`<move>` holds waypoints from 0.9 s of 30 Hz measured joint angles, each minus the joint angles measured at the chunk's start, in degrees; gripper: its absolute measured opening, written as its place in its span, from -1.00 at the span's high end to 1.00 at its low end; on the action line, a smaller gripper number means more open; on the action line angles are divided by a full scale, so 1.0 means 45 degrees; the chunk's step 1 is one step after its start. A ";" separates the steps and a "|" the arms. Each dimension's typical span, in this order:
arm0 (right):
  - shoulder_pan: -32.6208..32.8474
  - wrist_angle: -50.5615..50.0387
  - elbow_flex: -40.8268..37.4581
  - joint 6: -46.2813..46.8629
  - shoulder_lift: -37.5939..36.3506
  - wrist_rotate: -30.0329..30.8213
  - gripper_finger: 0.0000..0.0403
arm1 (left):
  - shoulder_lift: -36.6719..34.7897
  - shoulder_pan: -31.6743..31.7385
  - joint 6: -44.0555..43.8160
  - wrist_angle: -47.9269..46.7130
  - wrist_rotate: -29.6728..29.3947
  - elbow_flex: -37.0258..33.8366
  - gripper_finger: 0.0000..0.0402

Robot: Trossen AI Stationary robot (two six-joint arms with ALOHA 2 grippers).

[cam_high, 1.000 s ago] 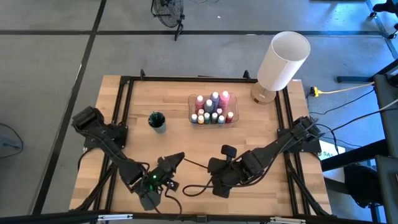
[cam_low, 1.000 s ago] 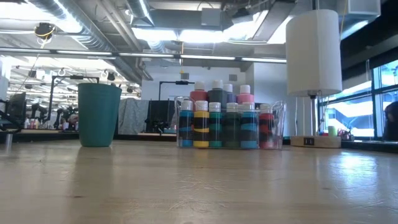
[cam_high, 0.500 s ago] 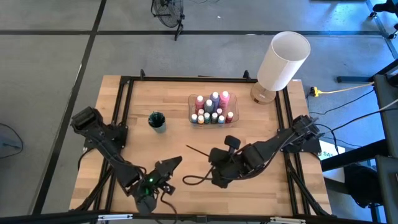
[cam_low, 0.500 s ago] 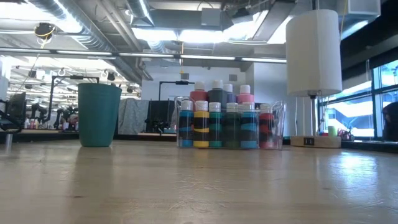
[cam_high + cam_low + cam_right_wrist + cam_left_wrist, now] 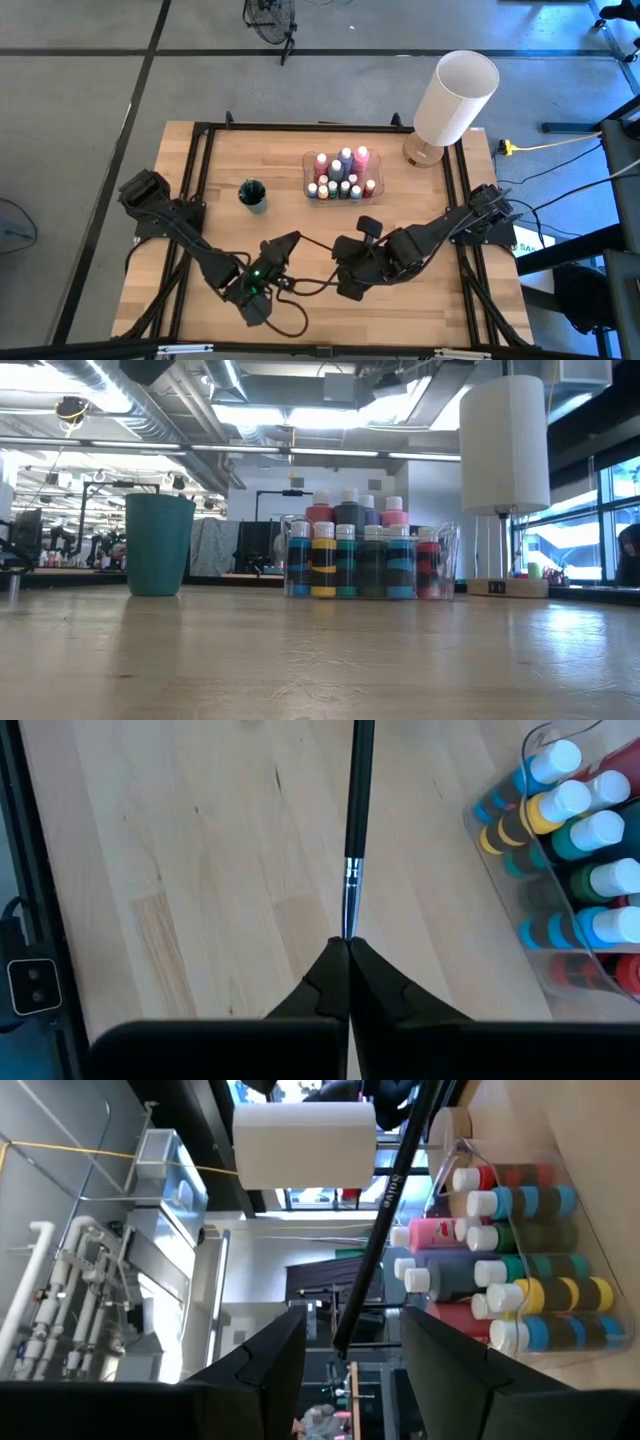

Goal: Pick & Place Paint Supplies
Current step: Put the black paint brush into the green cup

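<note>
A thin dark-handled paintbrush (image 5: 318, 246) hangs over the table's near middle between my two grippers. My right gripper (image 5: 343, 260) is shut on its tip end. My left gripper (image 5: 290, 242) is open and points level at the brush. In the left wrist view its fingers (image 5: 270, 1360) stand on either side of the handle's free end (image 5: 341, 1345), with no touch showing. The paint bottles stand in a clear tray (image 5: 342, 175) at the far middle. A teal cup (image 5: 252, 193) stands to the tray's left. My right gripper pinches the brush's tip end (image 5: 348, 925), just past the metal ferrule (image 5: 352, 870), between its two shut fingertips. The fingers slant down from the table's right, roughly in line with the brush. The handle (image 5: 360, 780) runs toward the table's left, clear of the wood.
A big white lamp (image 5: 455, 95) stands at the far right corner. A black frame (image 5: 300, 127) runs round the table's edges. A black cable hangs in a loop from my left gripper. Bare wood lies between the cup and the near edge.
My right gripper has carried the brush a little up and toward the far edge. My left gripper has moved a little toward the far edge, up to the brush's handle end. Neither gripper's opening has changed.
</note>
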 joint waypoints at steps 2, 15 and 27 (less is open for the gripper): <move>-0.0016 0.0000 0.0000 -0.0073 0.0000 0.0007 1.00 | 0.0000 0.0155 0.0019 -0.0010 0.0124 0.0000 0.21; -0.0124 0.0049 -0.0005 -0.0095 0.0000 0.0034 1.00 | 0.0000 0.0614 0.0678 0.0378 0.1025 0.0000 0.21; -0.0124 0.0078 -0.0005 -0.0187 0.0000 0.0022 1.00 | 0.0000 0.0733 0.0704 0.0379 0.1054 0.0000 0.21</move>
